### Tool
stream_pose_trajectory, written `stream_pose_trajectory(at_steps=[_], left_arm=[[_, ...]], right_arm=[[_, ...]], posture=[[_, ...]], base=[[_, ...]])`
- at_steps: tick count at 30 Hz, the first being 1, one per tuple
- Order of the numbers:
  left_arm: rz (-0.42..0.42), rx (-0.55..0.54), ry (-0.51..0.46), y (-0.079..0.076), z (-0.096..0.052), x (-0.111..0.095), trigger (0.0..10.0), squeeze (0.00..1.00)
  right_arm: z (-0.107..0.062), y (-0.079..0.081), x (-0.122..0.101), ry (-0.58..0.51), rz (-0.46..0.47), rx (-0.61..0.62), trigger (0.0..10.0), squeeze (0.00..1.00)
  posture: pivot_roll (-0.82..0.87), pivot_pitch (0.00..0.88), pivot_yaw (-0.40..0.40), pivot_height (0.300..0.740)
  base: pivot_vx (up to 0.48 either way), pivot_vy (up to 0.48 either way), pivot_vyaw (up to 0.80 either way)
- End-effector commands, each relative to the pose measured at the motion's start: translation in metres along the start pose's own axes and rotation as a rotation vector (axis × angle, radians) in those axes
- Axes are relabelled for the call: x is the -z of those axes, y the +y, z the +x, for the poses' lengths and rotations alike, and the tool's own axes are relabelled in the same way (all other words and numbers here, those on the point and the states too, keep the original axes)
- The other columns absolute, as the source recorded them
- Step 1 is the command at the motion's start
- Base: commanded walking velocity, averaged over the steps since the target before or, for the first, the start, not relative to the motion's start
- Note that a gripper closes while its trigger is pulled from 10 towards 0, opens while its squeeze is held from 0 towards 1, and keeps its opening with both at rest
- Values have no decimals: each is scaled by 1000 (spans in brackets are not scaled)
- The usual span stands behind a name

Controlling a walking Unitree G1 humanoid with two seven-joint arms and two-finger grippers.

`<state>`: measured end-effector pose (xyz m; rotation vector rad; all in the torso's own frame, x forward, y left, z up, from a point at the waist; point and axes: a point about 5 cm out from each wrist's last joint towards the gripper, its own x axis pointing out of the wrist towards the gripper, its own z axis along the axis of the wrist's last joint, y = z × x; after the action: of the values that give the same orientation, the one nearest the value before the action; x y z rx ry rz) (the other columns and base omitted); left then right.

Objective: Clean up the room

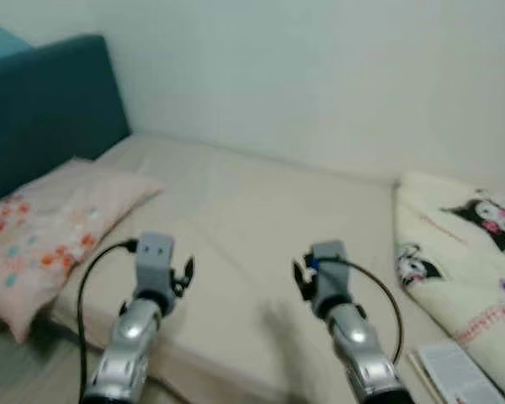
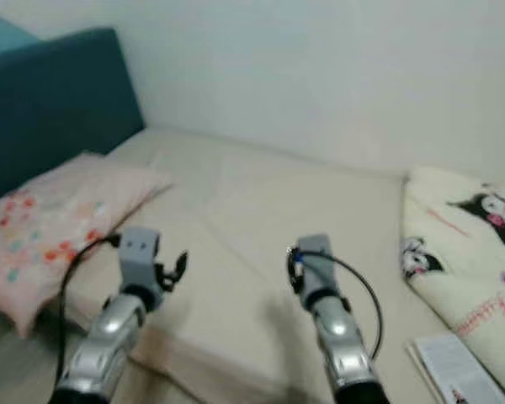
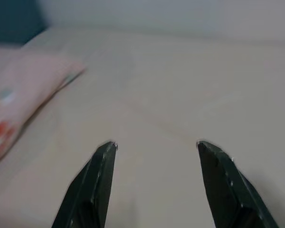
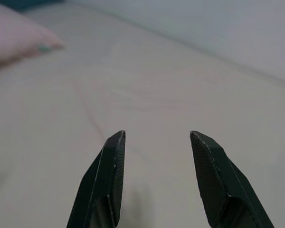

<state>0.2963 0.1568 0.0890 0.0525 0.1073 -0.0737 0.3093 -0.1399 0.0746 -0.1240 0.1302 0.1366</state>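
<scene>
Both arms reach forward over the near edge of the bed (image 1: 261,219). The left gripper (image 3: 154,149) and right gripper (image 4: 156,137) hover above bare beige sheet, each with fingers spread apart and holding nothing. A floral pillow (image 1: 46,231) lies at the bed's left edge against the teal headboard (image 1: 42,109). A cartoon-print blanket (image 1: 467,261) is bunched along the right side, with a booklet (image 1: 459,374) just beside it. Open mattress lies between them up to the wall (image 1: 320,76).
</scene>
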Motion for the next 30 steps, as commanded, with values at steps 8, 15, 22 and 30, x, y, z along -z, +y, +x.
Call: stream_pose_trajectory(at_steps=[8, 15, 22, 30], left_arm=[[5, 32, 46, -4, 0, 8, 10000, 0], [9, 67, 48, -8, 1, 8, 10000, 0], [9, 76, 50, -10, 3, 8, 10000, 0], [-2, 93, 39, -15, 5, 6, 10000, 0]], right_arm=[[1, -6, 3, 13, 11, 23, 10000, 0], [-2, -10, 9, 34, 51, 78, 10000, 0], [-7, -13, 16, 64, 90, 124, 10000, 0], [-10, -14, 18, 70, 105, 130, 10000, 0]], posture=[[37, 0, -30, 734], [34, 0, -27, 734], [24, 0, -20, 734], [15, 0, -16, 734]], base=[[0, 0, 680], [0, 0, 0], [0, 0, -154], [0, 0, -767]])
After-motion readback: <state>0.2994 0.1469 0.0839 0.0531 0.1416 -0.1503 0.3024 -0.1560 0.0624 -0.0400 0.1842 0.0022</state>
